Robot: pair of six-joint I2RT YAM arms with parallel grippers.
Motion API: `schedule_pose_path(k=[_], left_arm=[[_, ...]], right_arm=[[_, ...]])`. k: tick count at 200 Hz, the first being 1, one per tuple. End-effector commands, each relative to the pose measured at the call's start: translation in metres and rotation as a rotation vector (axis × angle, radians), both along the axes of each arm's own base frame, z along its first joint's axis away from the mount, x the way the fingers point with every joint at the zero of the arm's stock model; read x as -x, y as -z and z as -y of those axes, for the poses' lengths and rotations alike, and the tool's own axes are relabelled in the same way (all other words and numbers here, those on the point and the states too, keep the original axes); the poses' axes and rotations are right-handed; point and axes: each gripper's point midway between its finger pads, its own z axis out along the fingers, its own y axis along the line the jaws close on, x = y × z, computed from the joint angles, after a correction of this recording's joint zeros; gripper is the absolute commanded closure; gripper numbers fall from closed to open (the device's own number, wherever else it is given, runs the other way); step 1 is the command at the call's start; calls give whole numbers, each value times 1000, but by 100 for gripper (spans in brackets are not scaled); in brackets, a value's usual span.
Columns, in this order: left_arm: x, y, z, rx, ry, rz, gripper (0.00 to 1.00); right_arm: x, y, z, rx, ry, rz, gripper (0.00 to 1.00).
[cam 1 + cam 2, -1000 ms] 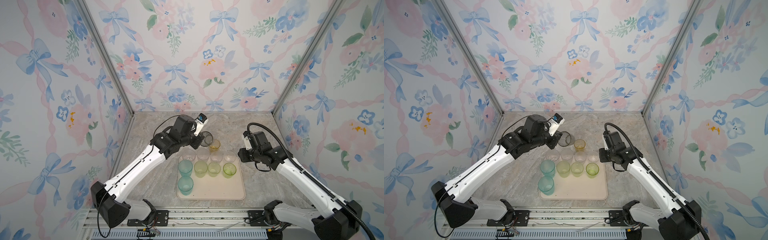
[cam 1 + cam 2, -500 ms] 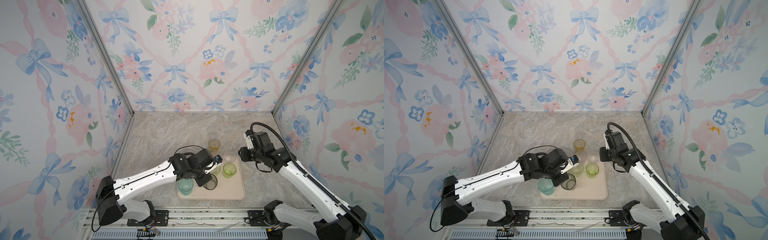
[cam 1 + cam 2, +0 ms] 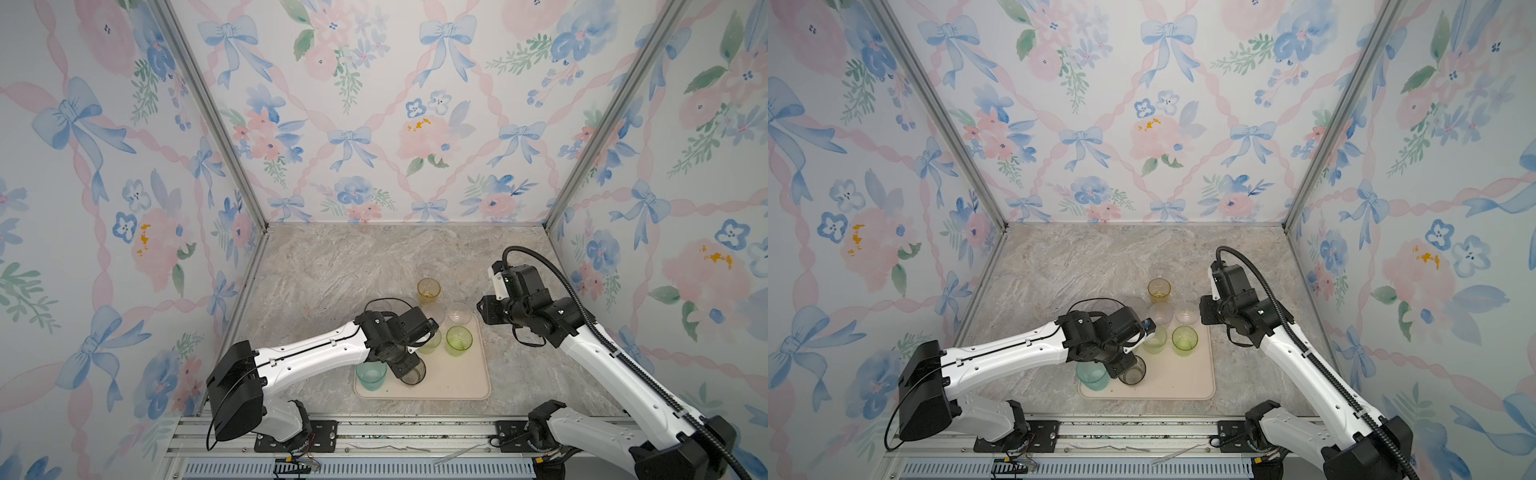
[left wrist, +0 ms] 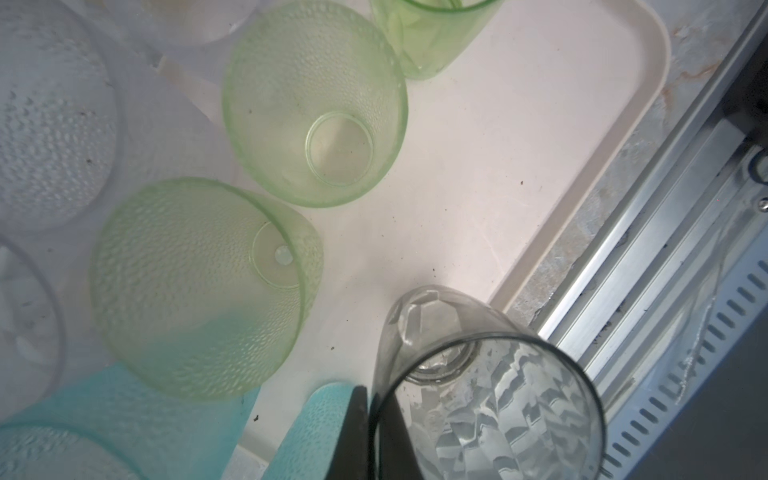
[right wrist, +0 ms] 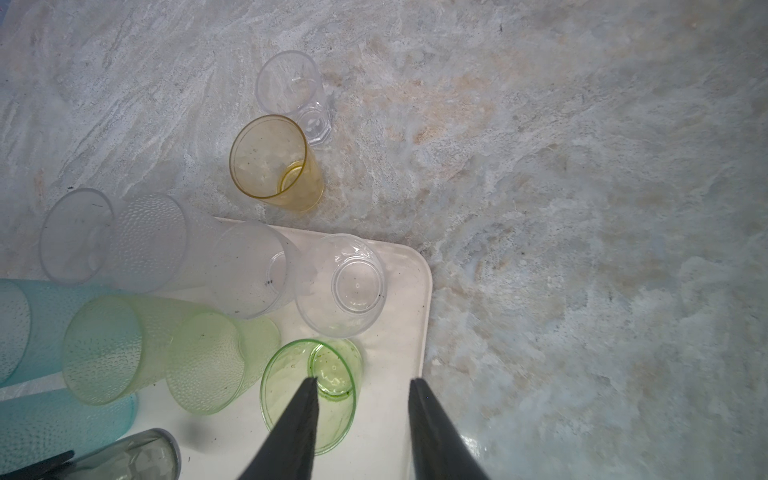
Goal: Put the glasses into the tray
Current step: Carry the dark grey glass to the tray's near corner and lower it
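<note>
The left gripper (image 4: 370, 411) is pinched narrow on the wall of the smoky grey glass (image 4: 490, 395). One black finger (image 4: 353, 432) lies outside the rim and its mate is inside the mouth. The glass hangs from those fingers over the tray (image 4: 498, 145), close to the tray's near rim, and leans a little. Whether its base touches the tray floor is hard to make out. Just beside the outer finger stands a teal glass (image 3: 370, 375), also on the tray. Beyond the fingertips, two dimpled yellow-green glasses (image 4: 316, 104) stand upright on the tray, side by side.

The right gripper (image 5: 363, 382) holds its fingers roughly half apart, with nothing between them. It hovers above the tray's far right corner. Under one fingertip stands the bright green glass (image 5: 311, 390), upright on the tray, and the other fingertip lies over the tray's edge. Past the fingertips a clear glass (image 5: 345, 286) stands in that corner of the tray. Farther on, off the tray on the marbled tabletop (image 5: 582, 208), the amber glass (image 5: 274, 162) stands upright. The tiny clear glass (image 5: 291, 87) is just beside it on the side away from the fingers.
</note>
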Motion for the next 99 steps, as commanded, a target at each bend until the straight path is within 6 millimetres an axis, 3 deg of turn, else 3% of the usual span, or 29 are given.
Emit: schedule_pose_path(k=[1,99], left_arm=[[-1,9,-1,-14,-20,-1,96],[-9,32,-5,-86,-31,7,95]], right_arm=[[2,6,-3,-7,-8,-21,60],[1,17,-5,8,-22,-51,60]])
